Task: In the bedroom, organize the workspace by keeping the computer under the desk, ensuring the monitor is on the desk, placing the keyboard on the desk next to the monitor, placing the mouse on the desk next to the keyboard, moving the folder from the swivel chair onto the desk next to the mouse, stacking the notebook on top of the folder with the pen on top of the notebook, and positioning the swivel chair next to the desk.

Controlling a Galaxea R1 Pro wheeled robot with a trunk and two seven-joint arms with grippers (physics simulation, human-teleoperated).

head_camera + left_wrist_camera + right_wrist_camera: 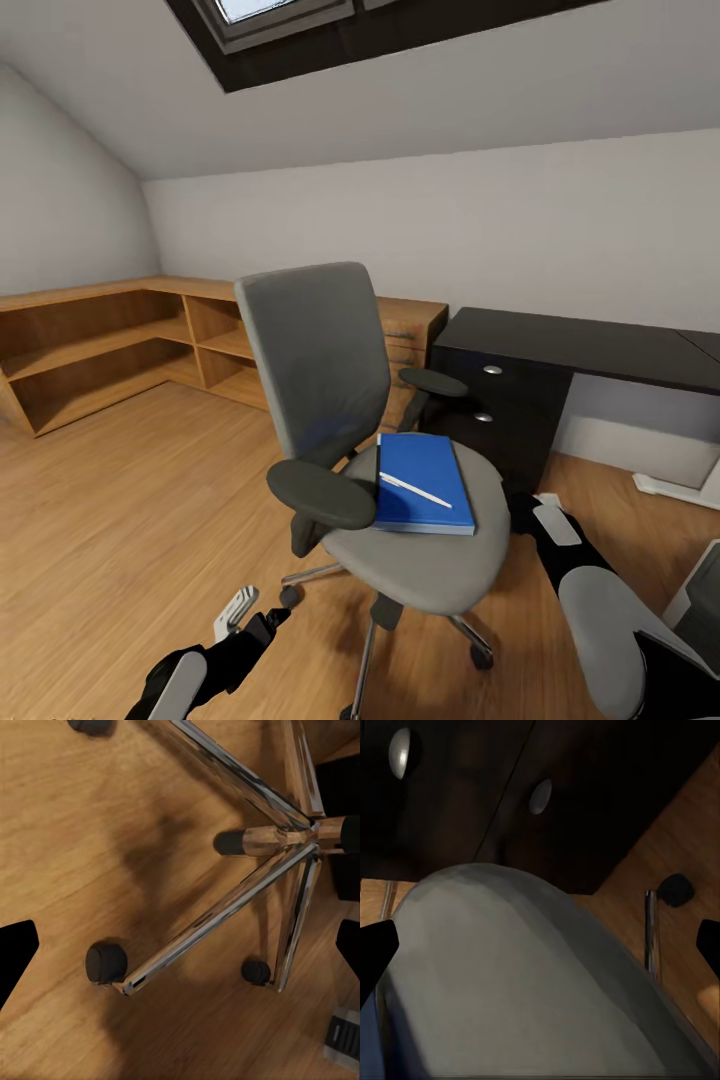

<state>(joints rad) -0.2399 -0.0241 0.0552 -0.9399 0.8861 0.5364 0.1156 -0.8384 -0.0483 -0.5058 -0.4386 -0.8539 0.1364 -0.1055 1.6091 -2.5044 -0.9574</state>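
Folder (421,482) on swivel chair (400,520), desk (590,345) beside

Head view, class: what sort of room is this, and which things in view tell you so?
Probably an attic room used as a home office: a sloped ceiling with a skylight, a black desk, a grey swivel chair and low wooden shelves on a wood floor.

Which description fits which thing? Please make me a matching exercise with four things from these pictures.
Things:
1. folder
2. pen
3. swivel chair
4. desk

Descriptions:
a. black top, against the wall
b. white, lying on the blue cover
c. blue, flat on the grey seat
d. grey, with a chrome star base on the wood floor

Pairs: 1-c, 2-b, 3-d, 4-a
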